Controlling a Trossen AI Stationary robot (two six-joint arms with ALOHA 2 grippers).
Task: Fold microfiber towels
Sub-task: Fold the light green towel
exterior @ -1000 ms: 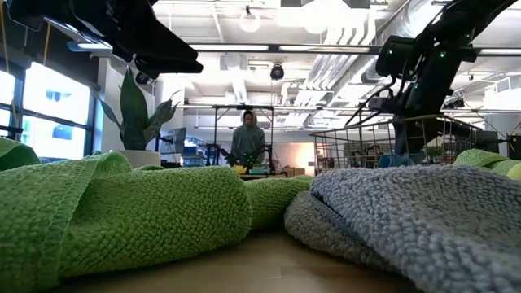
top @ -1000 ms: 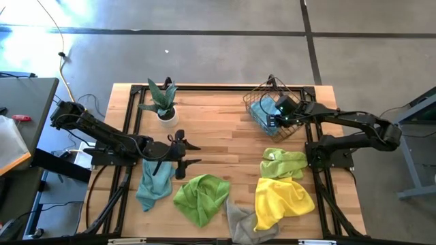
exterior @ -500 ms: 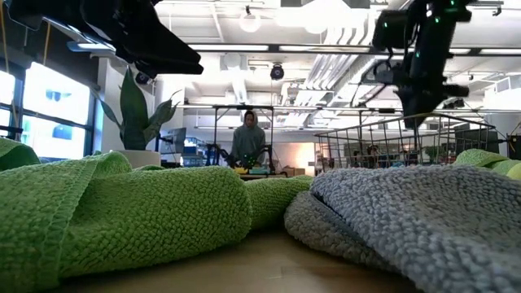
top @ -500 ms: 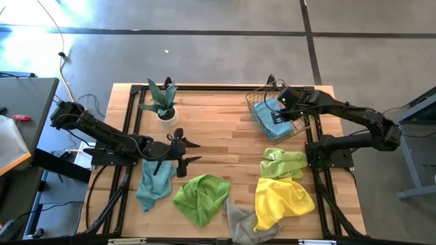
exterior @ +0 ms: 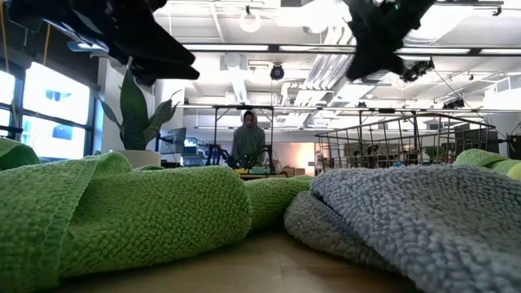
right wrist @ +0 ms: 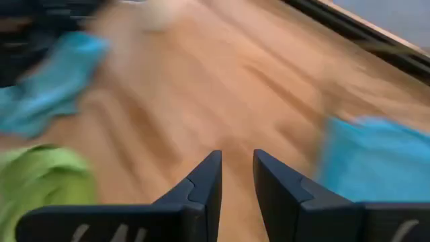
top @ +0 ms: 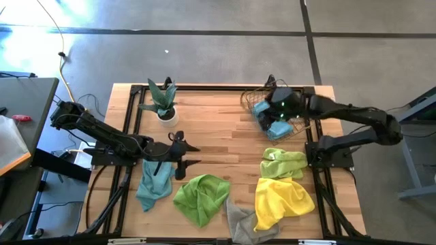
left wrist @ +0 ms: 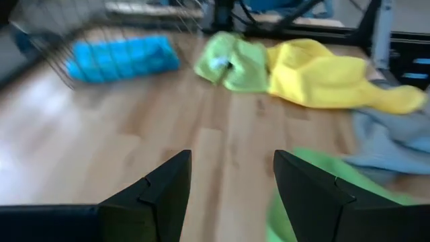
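- Since a second ago, my right gripper point(top: 278, 111) has lifted off the teal towel in the copper wire basket point(top: 253, 96) and swung above the basket's inner edge; its fingers point(right wrist: 201, 185) stand a little apart with nothing between them.
- Left in the basket, the folded teal towel point(top: 262, 107) lies against the wire wall; I judge it is stowed there as a finished piece, which is why I have released it.
- Nothing else shows inside the basket.
- My left gripper point(top: 185, 154) waits over the bare wood beside the second teal towel point(top: 154, 182), fingers half open and empty; it has not shifted, presumably held ready for the next cloth.
- Unfolded cloths lie crumpled along the near side of the table point(top: 218, 136): one lime green towel point(top: 201, 196) at centre, the grey towel point(top: 240, 219) touching it, the yellow towel point(top: 281, 199) overlapping the grey one, and another lime green towel point(top: 283, 162) just behind the yellow.
- By my judgement one towel is done and five remain.
- Behind my left arm stands the potted plant point(top: 162, 102), clear of the work.
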